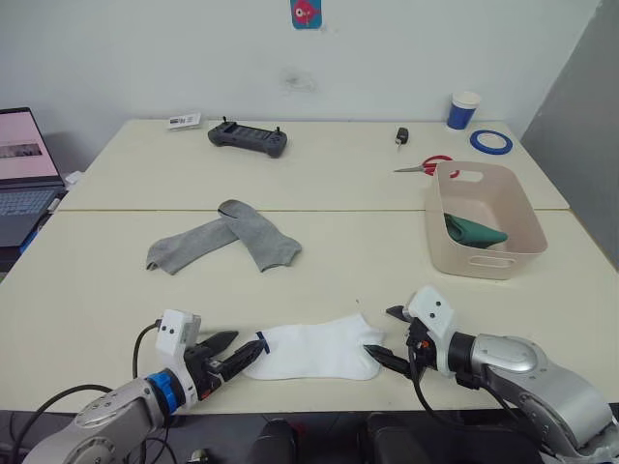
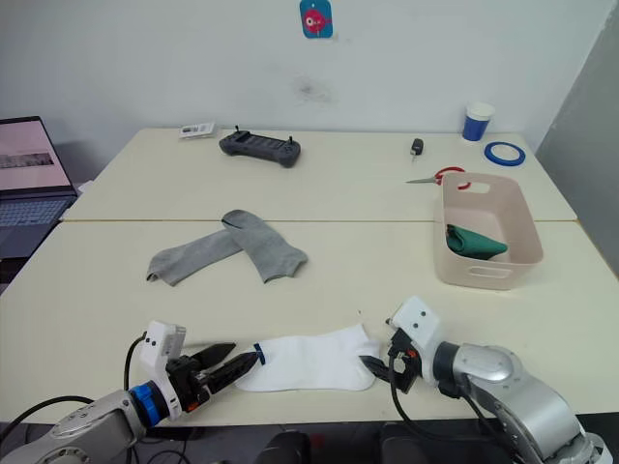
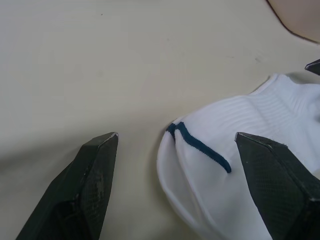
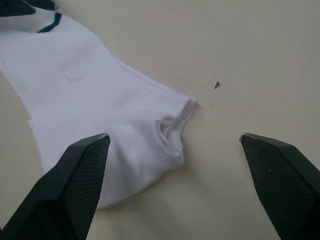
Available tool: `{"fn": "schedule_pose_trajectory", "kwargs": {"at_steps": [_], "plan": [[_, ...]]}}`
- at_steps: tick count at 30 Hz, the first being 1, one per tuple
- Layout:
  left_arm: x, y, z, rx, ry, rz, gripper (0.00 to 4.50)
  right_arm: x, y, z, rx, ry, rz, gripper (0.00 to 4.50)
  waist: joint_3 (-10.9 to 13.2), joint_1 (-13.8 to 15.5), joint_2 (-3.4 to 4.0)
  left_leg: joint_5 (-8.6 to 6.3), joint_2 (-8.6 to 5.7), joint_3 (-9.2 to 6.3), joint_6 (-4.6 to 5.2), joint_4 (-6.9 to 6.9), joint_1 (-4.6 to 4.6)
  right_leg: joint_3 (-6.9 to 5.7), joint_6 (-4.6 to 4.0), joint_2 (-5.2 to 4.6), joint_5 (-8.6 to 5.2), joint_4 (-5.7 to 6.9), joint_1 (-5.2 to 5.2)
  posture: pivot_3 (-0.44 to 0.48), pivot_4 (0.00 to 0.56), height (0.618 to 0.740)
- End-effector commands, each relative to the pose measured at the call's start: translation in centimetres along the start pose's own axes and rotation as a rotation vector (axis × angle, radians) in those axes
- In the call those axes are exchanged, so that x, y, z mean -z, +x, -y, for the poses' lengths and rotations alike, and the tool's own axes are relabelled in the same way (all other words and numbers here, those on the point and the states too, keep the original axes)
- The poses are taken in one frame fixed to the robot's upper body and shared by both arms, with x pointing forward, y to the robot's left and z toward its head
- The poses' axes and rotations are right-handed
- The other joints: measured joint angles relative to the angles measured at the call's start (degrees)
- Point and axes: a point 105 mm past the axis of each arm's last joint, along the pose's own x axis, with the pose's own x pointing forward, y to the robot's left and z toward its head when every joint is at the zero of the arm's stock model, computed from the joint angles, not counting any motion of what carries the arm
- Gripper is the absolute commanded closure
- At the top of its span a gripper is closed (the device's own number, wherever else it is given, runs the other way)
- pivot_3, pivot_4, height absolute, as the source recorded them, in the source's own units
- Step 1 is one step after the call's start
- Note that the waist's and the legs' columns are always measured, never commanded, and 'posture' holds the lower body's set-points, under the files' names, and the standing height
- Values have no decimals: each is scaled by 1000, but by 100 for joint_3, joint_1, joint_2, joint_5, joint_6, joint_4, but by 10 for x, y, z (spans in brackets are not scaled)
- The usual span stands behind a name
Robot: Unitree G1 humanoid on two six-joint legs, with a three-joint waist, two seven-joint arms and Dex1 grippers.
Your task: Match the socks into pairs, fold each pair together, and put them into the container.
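Observation:
Two white socks [image 1: 314, 350] with thin navy stripes lie flat, one on top of the other, near the table's front edge. My left gripper [image 1: 247, 346] is open at their striped end [image 3: 200, 146], one finger on each side of the edge. My right gripper [image 1: 379, 332] is open at the socks' other end [image 4: 170, 135], fingers spread wide and not touching it. Two grey socks [image 1: 222, 237] lie crossed over each other at the middle left. The pinkish-beige container [image 1: 481, 263] stands at the right with a dark green sock [image 1: 472, 230] inside.
On the far table are a black controller [image 1: 249, 138], red-handled scissors [image 1: 426, 165], a black key fob [image 1: 400, 136], a blue tape roll [image 1: 491, 142] and a blue-and-white paper cup [image 1: 463, 109]. A laptop [image 1: 24, 174] sits off the left edge.

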Motion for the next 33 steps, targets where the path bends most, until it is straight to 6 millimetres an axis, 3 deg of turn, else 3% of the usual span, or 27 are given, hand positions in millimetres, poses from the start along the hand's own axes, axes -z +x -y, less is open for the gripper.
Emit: {"fn": "schedule_pose_trajectory", "kwargs": {"at_steps": [1,2,5,10,14,16,27,33], "plan": [[18,4,4,13,-46,-55,794,5,4,-2,10,23,-9,5,-3,4,5,0,-1,2,0,0,0,1,0,-2,0,0,0,0,150,740],[19,4,6,23,-57,-56,986,9,6,-3,7,44,-20,0,-3,5,4,0,-1,2,0,0,0,0,1,-2,0,-1,0,0,150,740],[19,2,7,27,-50,-54,1723,16,10,-3,17,90,-44,627,-10,0,4,0,2,0,0,-2,1,0,1,-1,-1,-1,0,0,150,740],[14,-2,5,21,-34,-41,3218,13,13,-17,-52,74,-30,2334,-16,-3,-3,0,2,-1,0,-3,2,-1,0,-1,-2,-1,0,0,150,740],[6,-2,9,42,-26,-20,4490,0,13,-31,-124,31,29,3815,-15,-5,-4,0,5,-3,0,-6,2,-3,-3,2,-3,-1,-1,0,150,740],[-1,-1,9,49,-19,-2,4500,-7,13,-33,-131,17,57,4420,-14,-6,-5,0,6,-7,0,-6,0,-3,-3,3,-3,-1,-1,0,150,740],[-63,6,-19,41,59,97,4500,-29,17,-23,-96,-4,139,4487,-7,-5,-15,0,5,-14,0,-5,-4,-13,20,8,10,1,-3,0,150,740],[-41,14,-36,5,57,-34,4500,-24,29,-7,-15,-6,106,4487,-6,-34,-14,0,5,-2,0,-8,-2,-2,28,9,14,-1,-5,0,150,740]]}}
